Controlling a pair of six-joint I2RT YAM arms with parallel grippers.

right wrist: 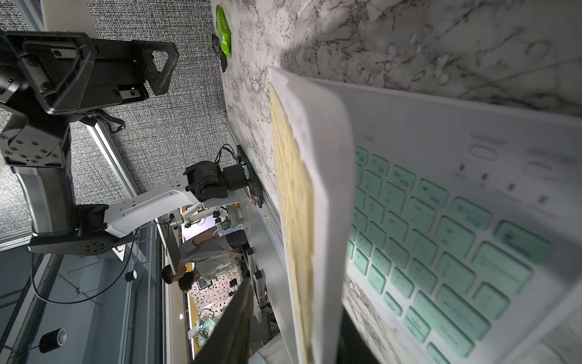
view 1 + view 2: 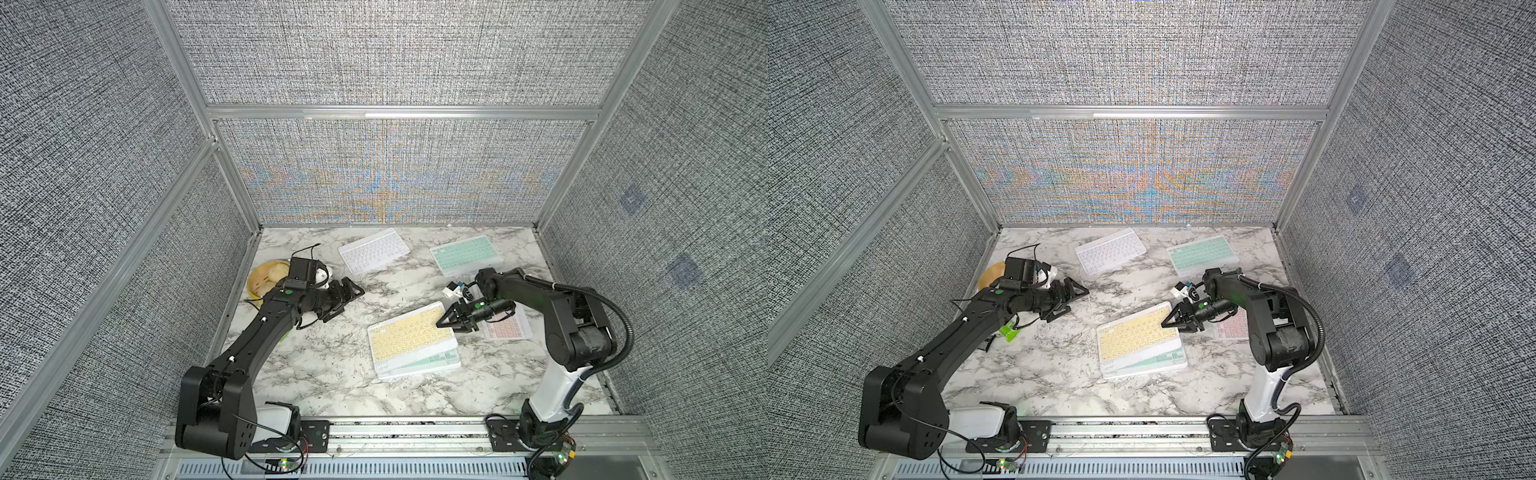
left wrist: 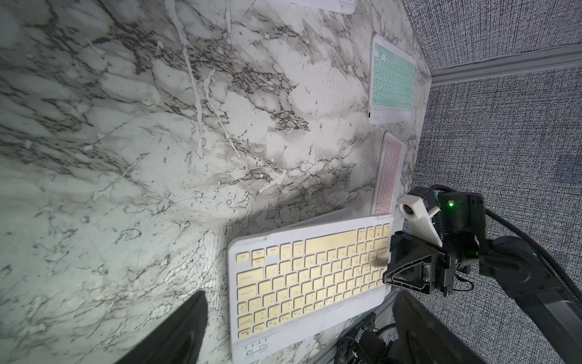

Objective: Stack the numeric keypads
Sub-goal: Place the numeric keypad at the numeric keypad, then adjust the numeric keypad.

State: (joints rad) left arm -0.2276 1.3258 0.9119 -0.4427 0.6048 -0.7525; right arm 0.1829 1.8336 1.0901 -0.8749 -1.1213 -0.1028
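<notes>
Right wrist view tells me most: the yellow keypad [image 1: 318, 189] runs edge-on between the fingers [image 1: 234, 327] of my right gripper [image 1: 296, 334]. Its gripped end is raised off the mint keypad [image 1: 441, 227] beneath, so it sits tilted rather than flat. There looks to be a sliver of gap beside the key face, so I cannot tell whether the fingers pinch it or merely straddle it.

In a top view the right gripper [image 2: 448, 326] sits at that keypad's far right short edge. I judge it takes the edge because these boards are too slim to grab from above when lying flat. The pile lies in the near middle of the table [image 2: 316, 374], with the yellow keypad skewed across the mint one, whose near strip sticks out. I'd want that squared up before letting go completely.

My left gripper [image 2: 345, 305] hangs over bare table with its fingers spread wide, holding nothing. I judge it sits clear of the pile so the arms don't cross.

Not yet gathered are the white keypad [image 2: 374, 250] and second mint keypad [image 2: 466, 254] at the back. The pink keypad [image 2: 510, 329] lies partly under the right arm.
</notes>
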